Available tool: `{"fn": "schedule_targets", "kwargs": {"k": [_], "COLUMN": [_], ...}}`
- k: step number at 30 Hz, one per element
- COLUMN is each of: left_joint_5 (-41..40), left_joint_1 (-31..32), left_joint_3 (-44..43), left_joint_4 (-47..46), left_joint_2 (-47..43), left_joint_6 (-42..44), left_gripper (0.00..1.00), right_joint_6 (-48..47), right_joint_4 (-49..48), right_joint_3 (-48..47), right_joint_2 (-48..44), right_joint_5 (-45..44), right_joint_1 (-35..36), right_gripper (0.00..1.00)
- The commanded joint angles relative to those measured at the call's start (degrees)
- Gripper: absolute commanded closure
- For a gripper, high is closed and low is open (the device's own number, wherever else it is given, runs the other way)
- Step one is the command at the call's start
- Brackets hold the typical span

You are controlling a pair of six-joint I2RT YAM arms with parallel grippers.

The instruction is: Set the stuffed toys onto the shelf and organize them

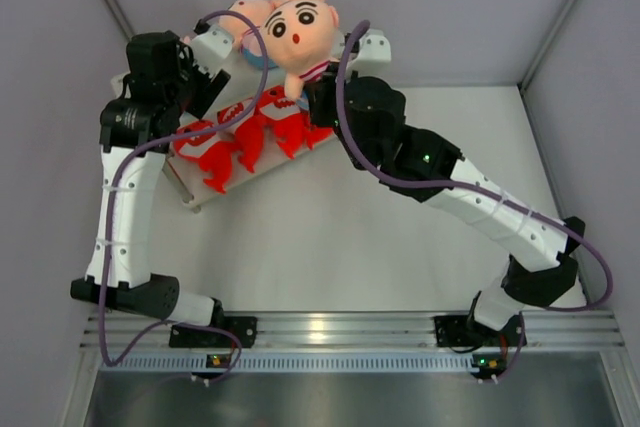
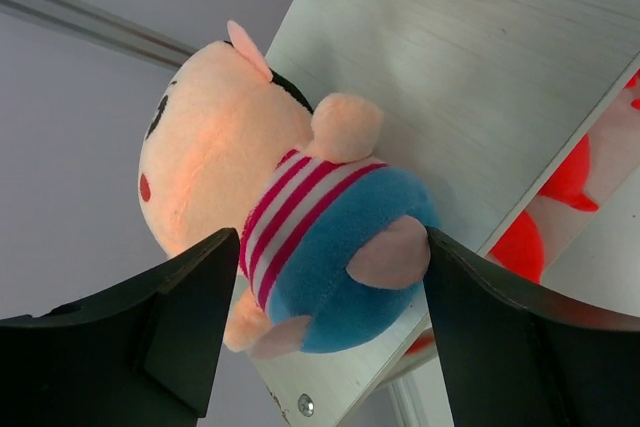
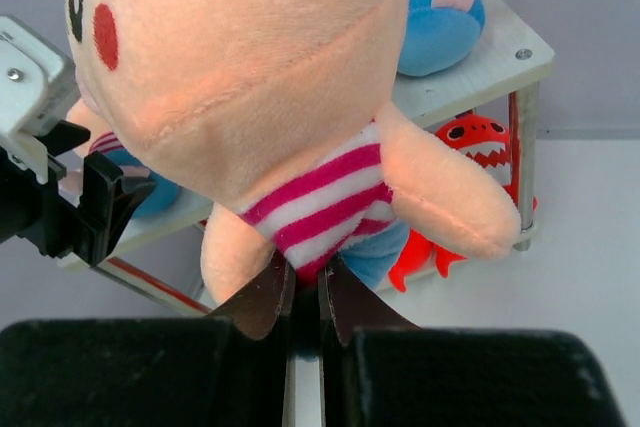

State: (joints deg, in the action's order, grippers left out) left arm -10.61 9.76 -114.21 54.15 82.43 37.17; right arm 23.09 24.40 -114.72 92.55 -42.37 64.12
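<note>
The right pincer (image 3: 305, 282) is closed on the striped shirt of a boy doll (image 3: 250, 67) and holds it up at the right end of the shelf (image 3: 480, 72). Red sharks (image 1: 250, 132) lie on the lower board. The left pincer (image 2: 330, 244) stands wide around another doll (image 2: 300, 197), which lies on the top board.

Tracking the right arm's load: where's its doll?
Top view, upper centre: the doll is in the right gripper beside the shelf, near two other dolls on top.
</note>
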Motion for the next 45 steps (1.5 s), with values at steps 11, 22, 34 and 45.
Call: {"fn": "schedule_targets", "kwargs": {"k": [11,22,34,45], "left_joint_5": [0.67,-0.29,12.18,18.97], "left_joint_1": [-1.59,-3.34,-13.72,-13.8], "left_joint_3": [2.68,6.81,11.21,7.17], "left_joint_4": [-2.29,-2.3,-2.38,-2.38], "left_joint_2": [-1.74,-5.44,-10.36,-9.93], "left_joint_6": [0.71,3.78,6.95,4.93], "left_gripper": [0.55,1.0,1.0,1.0], "right_joint_6": [-0.59,1.69,5.38,5.74], "right_joint_4": [-5.42,-3.49,-3.3,-4.27], "right_joint_3": [1.95,-2.69,-9.03,-17.11], "right_joint_2": [-3.96,-0.28,7.02,13.88], "right_joint_5": [-0.26,1.68,4.66,8.0], "right_joint_1": [0.04,0.04,0.04,-0.04], "right_gripper": [1.0,1.0,1.0,1.0]}}
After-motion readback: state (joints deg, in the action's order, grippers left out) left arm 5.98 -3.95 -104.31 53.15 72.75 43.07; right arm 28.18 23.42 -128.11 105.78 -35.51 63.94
